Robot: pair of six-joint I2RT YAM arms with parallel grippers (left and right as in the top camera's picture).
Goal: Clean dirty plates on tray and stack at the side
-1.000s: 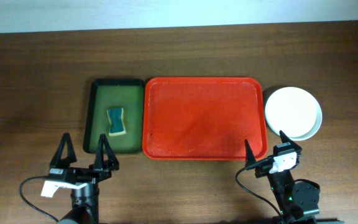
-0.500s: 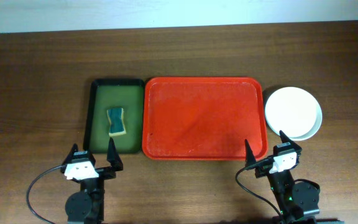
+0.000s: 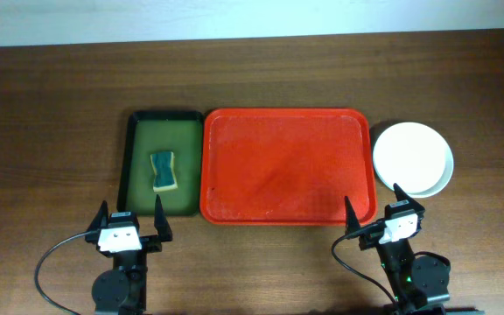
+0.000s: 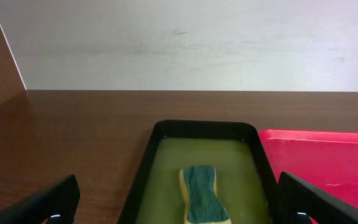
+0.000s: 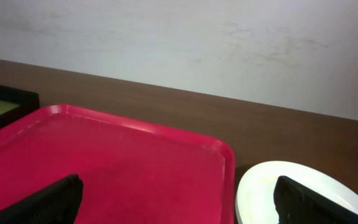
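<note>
The red tray (image 3: 287, 166) lies in the middle of the table with nothing on it; it also shows in the right wrist view (image 5: 104, 168) and the left wrist view (image 4: 328, 162). A white plate stands on the table right of the tray, also in the right wrist view (image 5: 291, 193). My left gripper (image 3: 130, 219) is open and empty, in front of the dark green tray. My right gripper (image 3: 373, 213) is open and empty at the red tray's front right corner.
A dark green tray (image 3: 162, 162) left of the red one holds a teal and yellow sponge (image 3: 164, 170), seen also in the left wrist view (image 4: 201, 202). A pale wall runs behind the table's far edge.
My left gripper has come down and turned to point straight at the dark green tray, then settled. The right arm has not moved.
</note>
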